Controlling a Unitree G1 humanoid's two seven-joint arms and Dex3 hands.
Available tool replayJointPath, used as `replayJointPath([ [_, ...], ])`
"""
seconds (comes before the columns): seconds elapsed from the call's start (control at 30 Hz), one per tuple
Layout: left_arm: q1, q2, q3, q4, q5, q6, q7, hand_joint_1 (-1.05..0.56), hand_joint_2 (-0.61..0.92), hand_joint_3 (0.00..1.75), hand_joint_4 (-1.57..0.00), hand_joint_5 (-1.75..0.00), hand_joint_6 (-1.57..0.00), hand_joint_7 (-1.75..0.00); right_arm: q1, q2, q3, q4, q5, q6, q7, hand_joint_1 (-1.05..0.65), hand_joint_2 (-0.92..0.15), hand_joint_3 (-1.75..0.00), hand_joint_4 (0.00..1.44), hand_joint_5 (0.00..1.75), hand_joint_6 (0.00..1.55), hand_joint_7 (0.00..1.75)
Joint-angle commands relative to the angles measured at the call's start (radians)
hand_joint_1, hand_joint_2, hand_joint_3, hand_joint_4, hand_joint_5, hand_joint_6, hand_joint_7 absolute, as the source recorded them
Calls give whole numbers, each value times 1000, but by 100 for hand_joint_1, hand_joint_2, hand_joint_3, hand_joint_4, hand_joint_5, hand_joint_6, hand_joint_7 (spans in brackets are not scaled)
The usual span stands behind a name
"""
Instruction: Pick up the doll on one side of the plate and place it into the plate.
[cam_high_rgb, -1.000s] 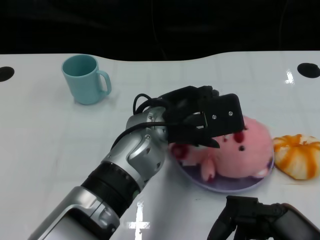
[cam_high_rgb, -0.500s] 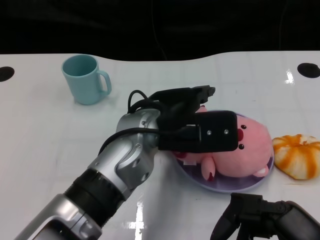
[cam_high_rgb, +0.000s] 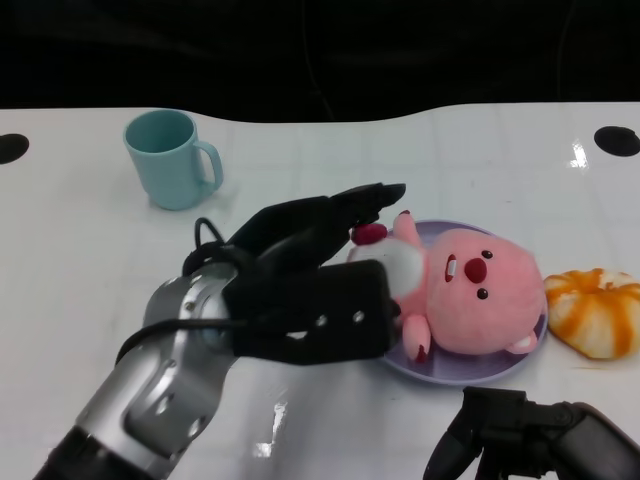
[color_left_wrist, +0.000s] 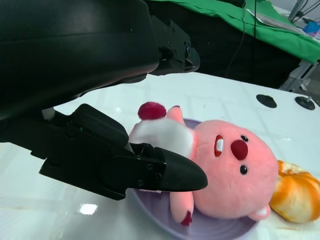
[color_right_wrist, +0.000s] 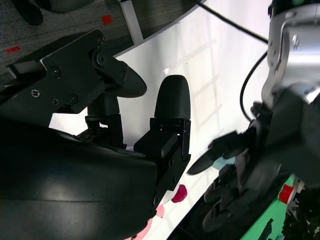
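White desk (cam_high_rgb: 90, 260) runs back to a dark background. On it, just beyond the left robot hand (cam_high_rgb: 310, 290), a purple plate (cam_high_rgb: 455, 368) holds the pink doll (cam_high_rgb: 470, 300), which lies on its back inside the plate. The left robot hand's fingers (cam_high_rgb: 340, 215) are spread apart and grip nothing; the doll's white belly shows between them, just past the fingertips. An orange fruit-like toy (cam_high_rgb: 595, 310) sits on the far side of the plate from this hand. A teal mug (cam_high_rgb: 170, 158) stands farther back, nothing visible inside. The right robot hand (cam_high_rgb: 520, 445) hangs low with fingers apart, holding nothing.
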Motion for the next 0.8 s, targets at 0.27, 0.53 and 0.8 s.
replayJointPath([
  [0.27, 297, -58, 198, -167, -241, -196, 130, -44, 92, 20, -33, -105, -63, -31, -7, -8, -3, -3, 3, -11, 0, -9, -58, -102, 66, 153, 62, 122],
  [0.53, 523, -71, 278, -280, -416, -279, 118, -11, 46, 117, -83, -114, -89, -77, -16, -2, 13, -5, 0, 5, -7, -9, -58, -103, 67, 155, 62, 123],
  [0.8, 702, -61, 305, -562, -551, 48, 110, -13, 37, 146, -93, -172, -89, -138, -23, -1, 21, -19, -11, 25, -9, -8, -57, -103, 66, 155, 63, 123],
])
